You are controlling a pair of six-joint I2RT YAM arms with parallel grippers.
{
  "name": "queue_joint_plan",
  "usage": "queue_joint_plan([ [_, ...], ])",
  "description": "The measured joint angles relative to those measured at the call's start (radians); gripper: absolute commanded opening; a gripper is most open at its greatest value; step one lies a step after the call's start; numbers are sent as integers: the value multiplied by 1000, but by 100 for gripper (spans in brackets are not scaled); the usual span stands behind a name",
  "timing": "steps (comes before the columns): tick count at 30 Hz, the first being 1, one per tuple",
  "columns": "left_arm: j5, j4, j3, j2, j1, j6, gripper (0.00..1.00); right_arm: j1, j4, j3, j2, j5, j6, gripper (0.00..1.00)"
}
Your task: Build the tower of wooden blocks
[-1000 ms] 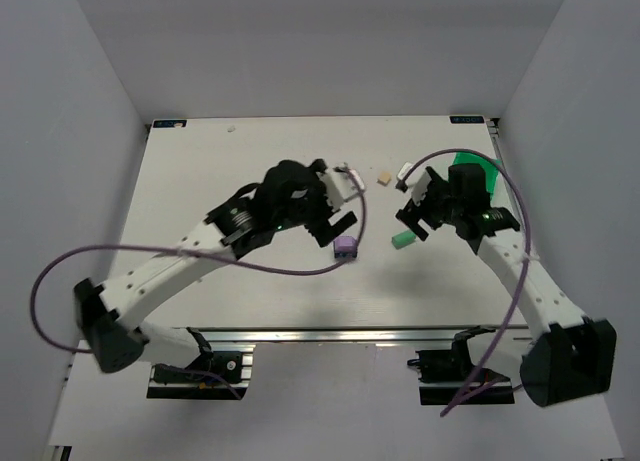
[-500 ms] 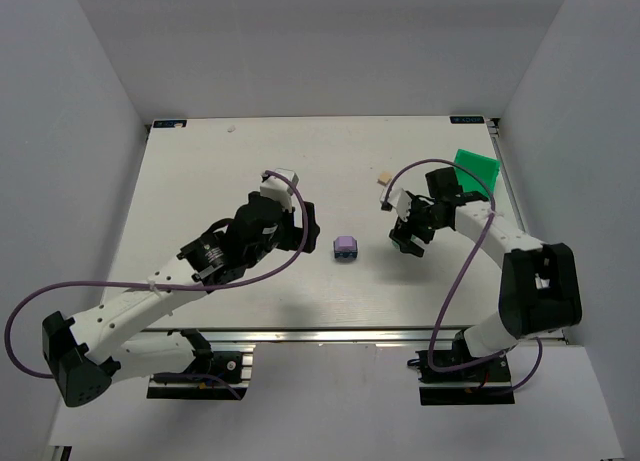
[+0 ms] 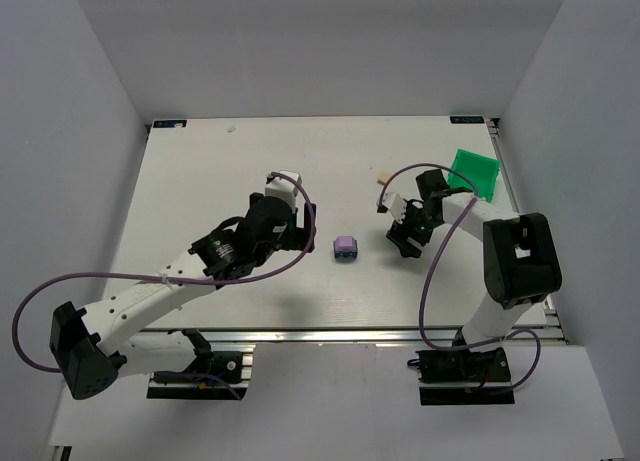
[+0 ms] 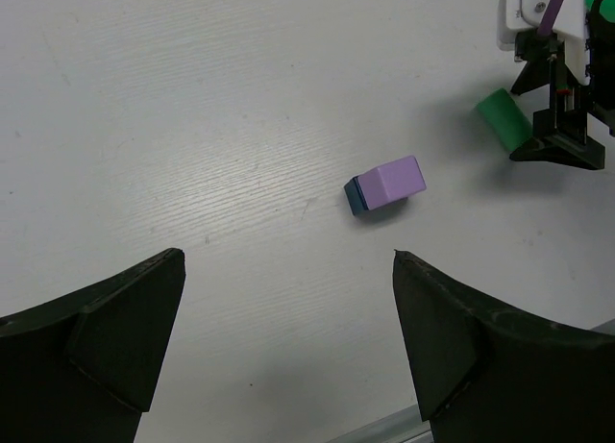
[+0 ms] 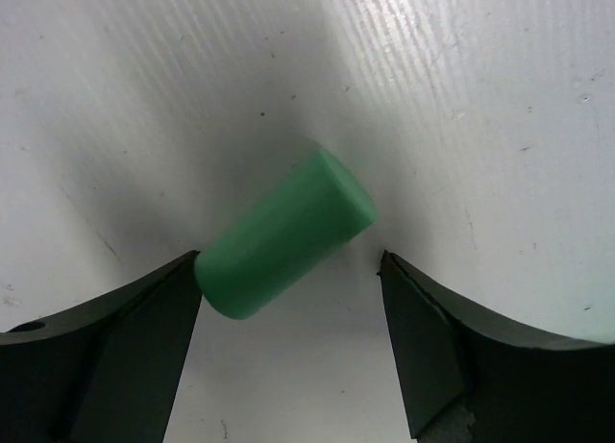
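A lilac purple block (image 3: pixel 345 244) sits on a dark blue block near the table's middle; the left wrist view shows the purple one (image 4: pixel 392 180) and the blue edge (image 4: pixel 353 195) beneath it. My left gripper (image 3: pixel 308 226) is open and empty, to the left of that stack, as the left wrist view (image 4: pixel 288 258) shows. A mint green cylinder (image 5: pixel 285 234) lies on the table between the open fingers of my right gripper (image 5: pixel 288 260), its lower end against the left finger. My right gripper (image 3: pixel 406 239) hides it from above. A cream block (image 3: pixel 383 178) lies behind.
A bright green plastic bin (image 3: pixel 474 170) stands at the table's right edge, behind the right arm. A purple cable loops over each arm. The table's near edge rail (image 3: pixel 330 332) runs in front of both bases.
My left gripper has drawn back to the left, away from the purple-on-blue stack. My right gripper has come down around the mint cylinder and its arm has folded closer.
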Motion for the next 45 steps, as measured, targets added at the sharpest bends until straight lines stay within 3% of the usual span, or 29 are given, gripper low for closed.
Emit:
queue_joint_plan([
  [2,-5,0,0,0,0,3,98,0,4,13,12,0,9,76],
  [5,-11,0,0,0,0,5,98,0,20,25,24,-1,27,58],
  [8,-14,-1,0,0,0,6,98,0,37,25,26,0,61,19],
  [11,-17,-1,1,4,0,5,98,0,85,8,20,1,97,7],
  [16,-9,-3,14,26,0,4,98,1,175,-59,-26,13,155,2],
  [19,9,-8,25,37,0,3,98,2,198,-76,-40,40,204,27],
  [20,14,-10,28,39,0,3,98,2,208,-76,-40,54,216,45],
  [22,30,-12,30,41,0,3,98,2,225,-81,-51,69,229,57],
  [23,37,-15,30,41,0,6,98,2,232,-84,-62,70,233,72],
  [25,51,-16,30,41,0,10,98,4,240,-87,-94,66,232,89],
  [29,68,-15,30,43,0,17,98,17,232,-19,-112,56,299,89],
  [38,103,-17,35,100,0,22,98,115,285,207,26,136,798,89],
  [45,122,-17,36,113,0,22,98,254,250,266,129,253,1021,89],
])
